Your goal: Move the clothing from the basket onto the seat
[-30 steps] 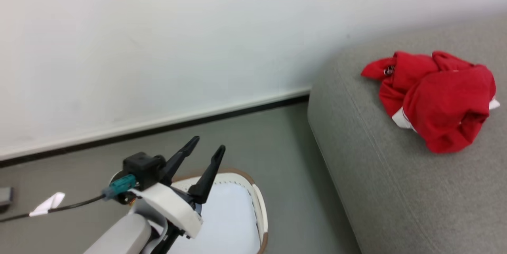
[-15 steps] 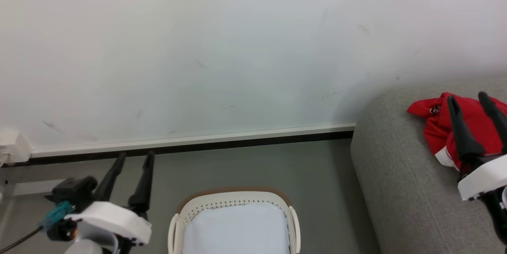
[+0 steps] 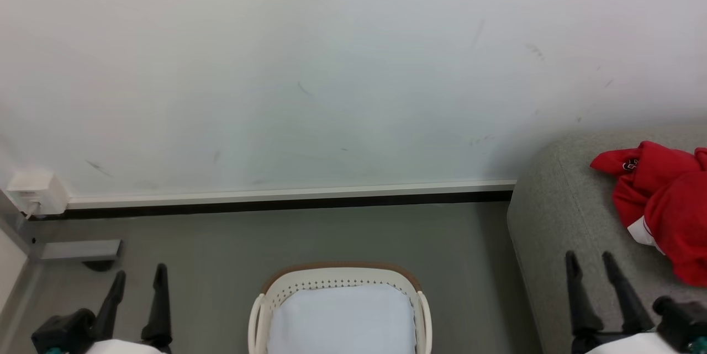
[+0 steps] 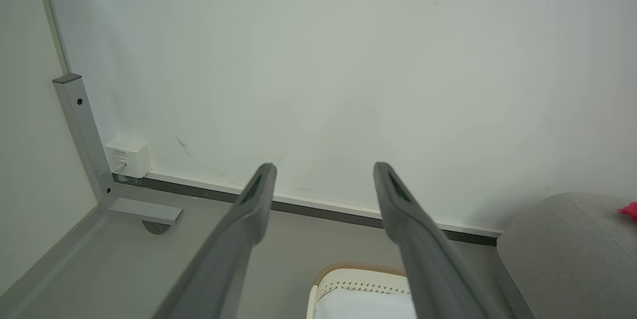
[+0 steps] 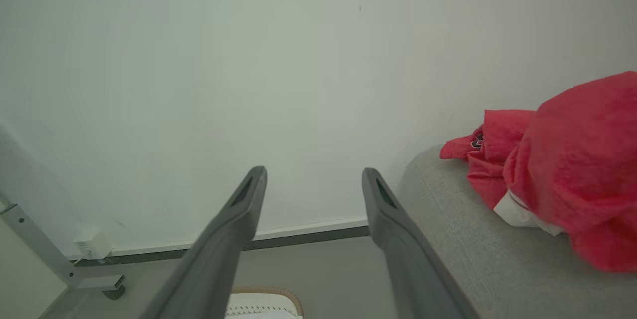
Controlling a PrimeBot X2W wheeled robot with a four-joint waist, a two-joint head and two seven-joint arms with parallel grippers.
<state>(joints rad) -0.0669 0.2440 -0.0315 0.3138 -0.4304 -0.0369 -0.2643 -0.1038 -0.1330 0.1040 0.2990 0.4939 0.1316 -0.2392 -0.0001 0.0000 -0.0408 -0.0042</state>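
Red clothing point(image 3: 665, 210) lies crumpled on the grey seat point(image 3: 547, 232) at three o'clock. The white basket point(image 3: 338, 279) stands on the floor point(image 3: 248, 243) at six o'clock, its pale lining point(image 3: 342, 318) showing inside. The left tool point(image 3: 140, 272) at seven o'clock and the right tool point(image 3: 589, 257) at five o'clock hover, fingers apart, gripping nothing.

Nothing legible shows anywhere. The clothing point(image 3: 674, 205) carries a small dark emblem point(image 3: 629, 164) on its upper left fold, too small to read. The white wall box point(image 4: 128, 157) bears a faint label point(image 4: 118, 151), likewise too small to read.
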